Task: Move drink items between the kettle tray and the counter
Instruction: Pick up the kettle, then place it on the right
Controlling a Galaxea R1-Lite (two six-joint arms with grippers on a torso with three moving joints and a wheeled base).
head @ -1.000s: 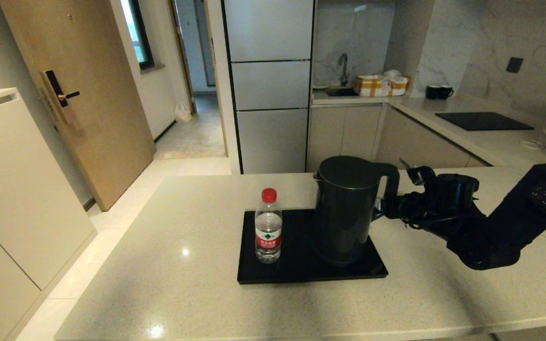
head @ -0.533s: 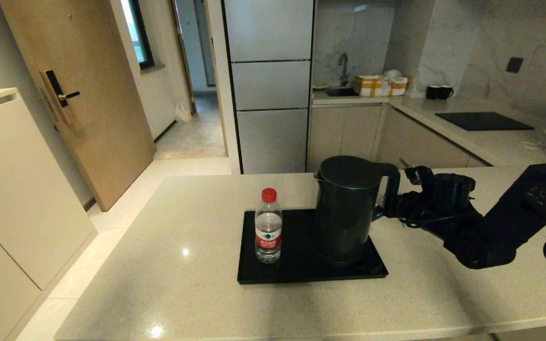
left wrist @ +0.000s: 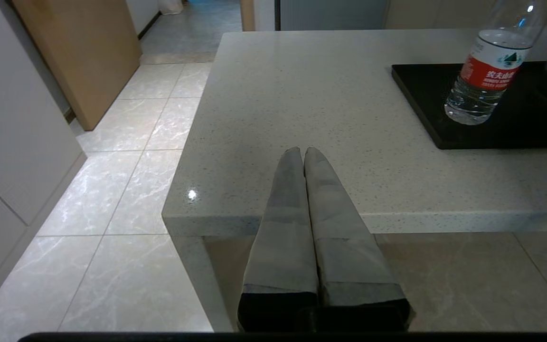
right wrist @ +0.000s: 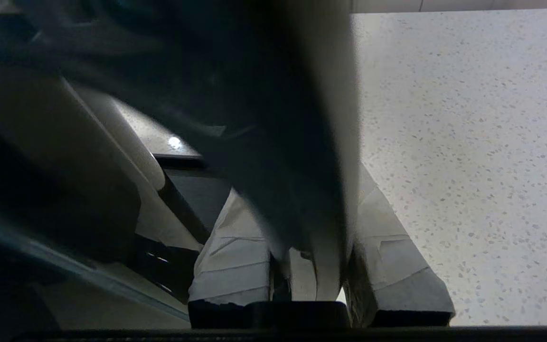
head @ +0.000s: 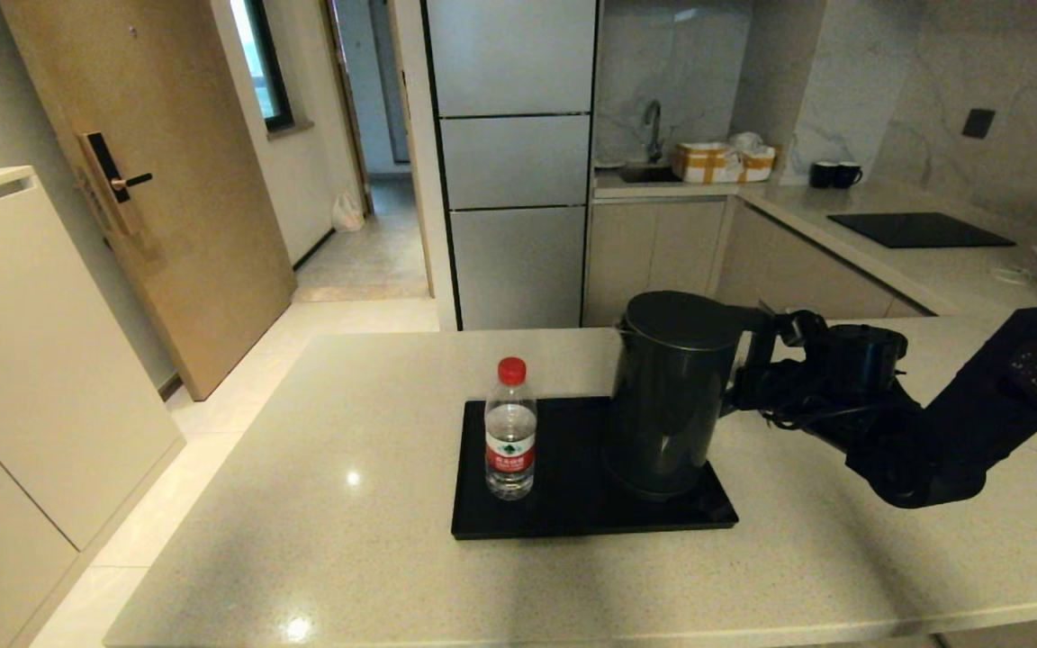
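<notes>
1. Kettle (head: pixel 673 396) sits at the right end of the tray (head: pixel 563 522), leaning a little, its base over the tray's right edge region. The right gripper (head: pixel 751 360) is clamped on the loop handle (head: pixel 755 346); in the right wrist view the taped fingers (right wrist: pixel 235 256) sit either side of the dark handle bar (right wrist: pixel 302 190).
2. Bottle (head: pixel 509 430) stands upright on the left part of the tray, well apart from the kettle.
3. Risk: the grip is on the handle only, off to one side of a tall body. Judged likely to swing or tip further once lifted clear, and if water is inside it could slosh out at the spout.
4. Risk: base may catch on the tray's low rim or drag the tray across the counter (head: pixel 320 504) if the lift is too shallow.
5. Risk: a sideways swing toward the bottle seems unlikely given the gap, but a dragged tray could topple it.
6. Left gripper (left wrist: pixel 304 153) is parked off the near counter edge, fingers pressed together, holding nothing.
7. Hard to make out: whether the kettle's base is touching the tray or already off it; the round base disc is not visible. Right wrist view is mostly blocked by the kettle. How full the kettle is cannot be told.
</notes>
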